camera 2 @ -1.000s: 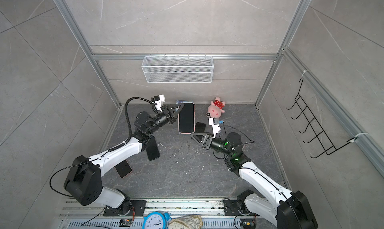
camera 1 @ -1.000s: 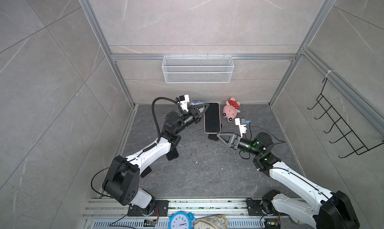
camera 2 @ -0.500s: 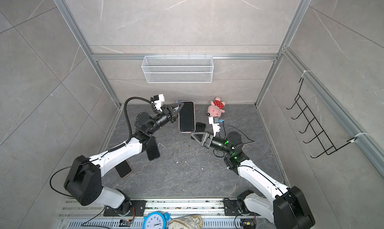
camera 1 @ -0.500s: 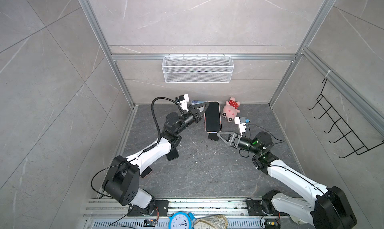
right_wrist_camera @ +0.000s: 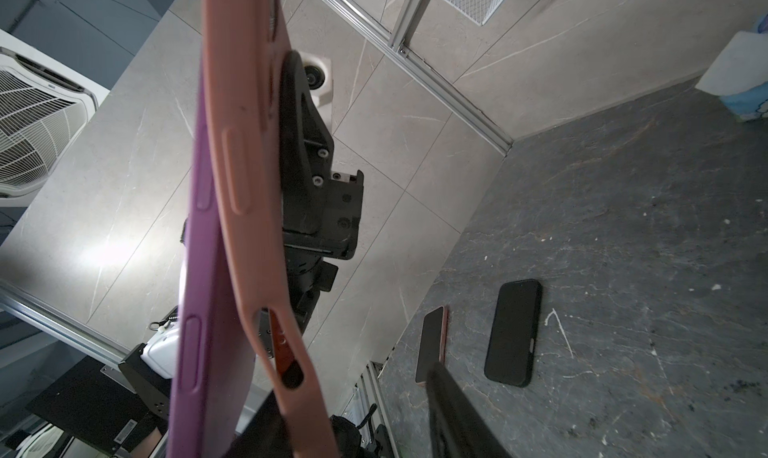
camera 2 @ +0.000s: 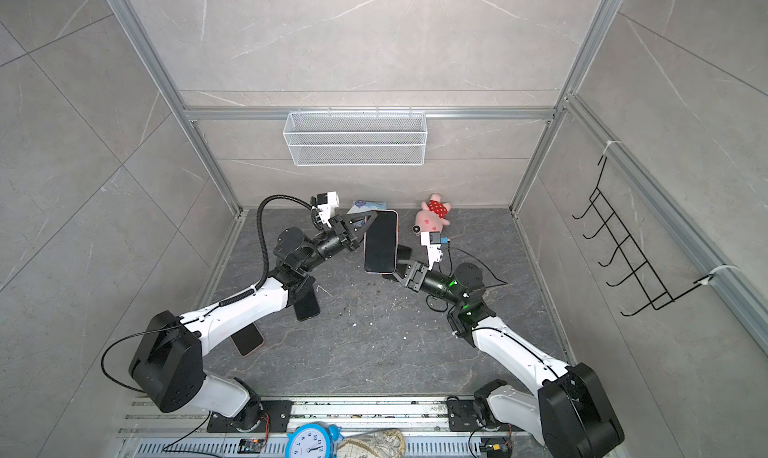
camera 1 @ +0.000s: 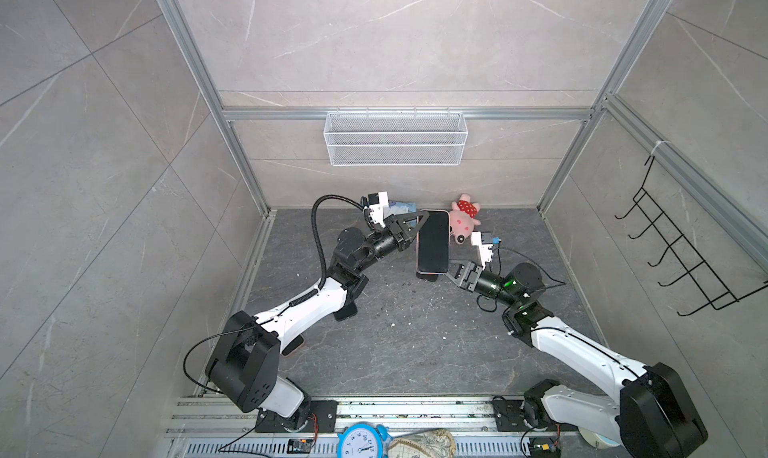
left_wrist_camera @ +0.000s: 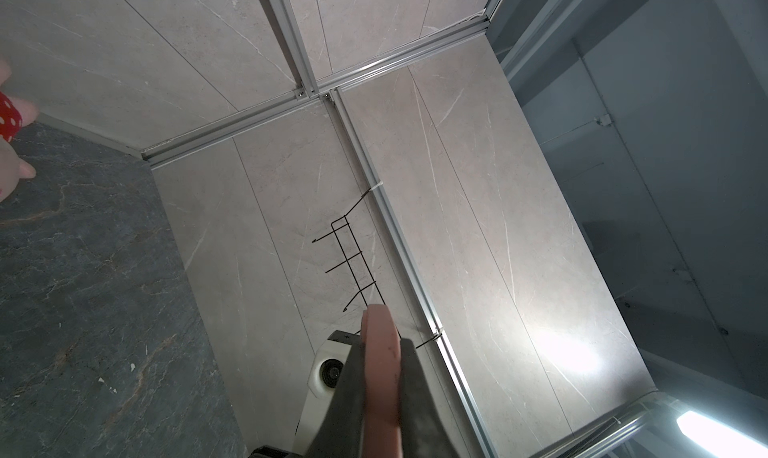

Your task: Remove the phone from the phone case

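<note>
Clenched on the upper side edge of the pink silicone phone case, the left pincer holds it aloft over the dark marbled worktop as an anchor — the purple black-screened phone sits inside, its lower side edge gaping free. The right pincer straddles that lower end, jaws parted, unclamped — apparently placed to peel.

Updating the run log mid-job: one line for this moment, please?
left gripper: shut on phone case far end, raised | right gripper: open at near end | phone: partly peeled free, not out
</note>
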